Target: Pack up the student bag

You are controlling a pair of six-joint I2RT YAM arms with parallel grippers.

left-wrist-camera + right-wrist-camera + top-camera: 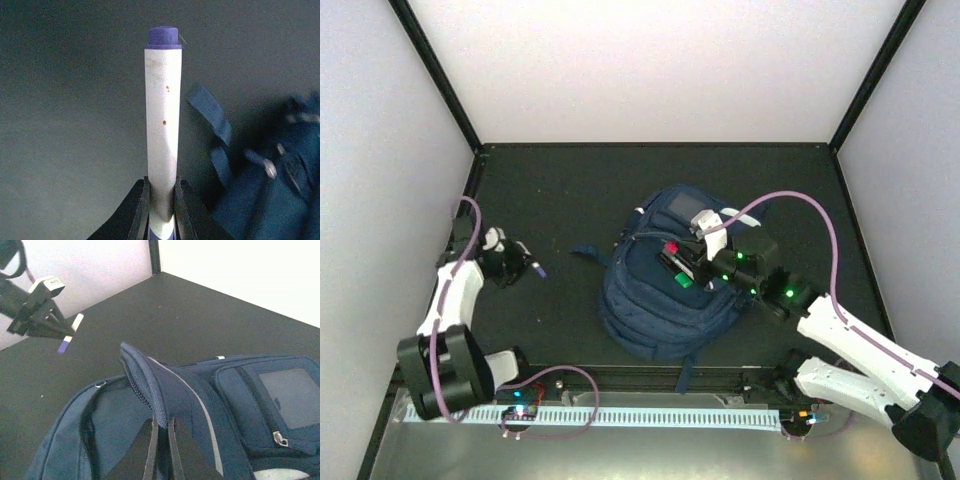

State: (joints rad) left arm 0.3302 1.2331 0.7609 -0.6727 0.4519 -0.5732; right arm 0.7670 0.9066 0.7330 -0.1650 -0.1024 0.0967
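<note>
Top: bag (655,310) lies on tabletop (570,190) under R hand (695,262), well apart from L hand (517,262).
L wrist: hand clamped on pen (162,125).
R wrist: hand pinches bag's rim, holding mouth up.
Risk: rim slips out, mouth sags, pen misses.

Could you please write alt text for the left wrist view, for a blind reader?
The jaws of the left gripper are shut on a white marker with a purple cap, pointing away over the dark table. The navy student bag lies blurred at right.
</note>
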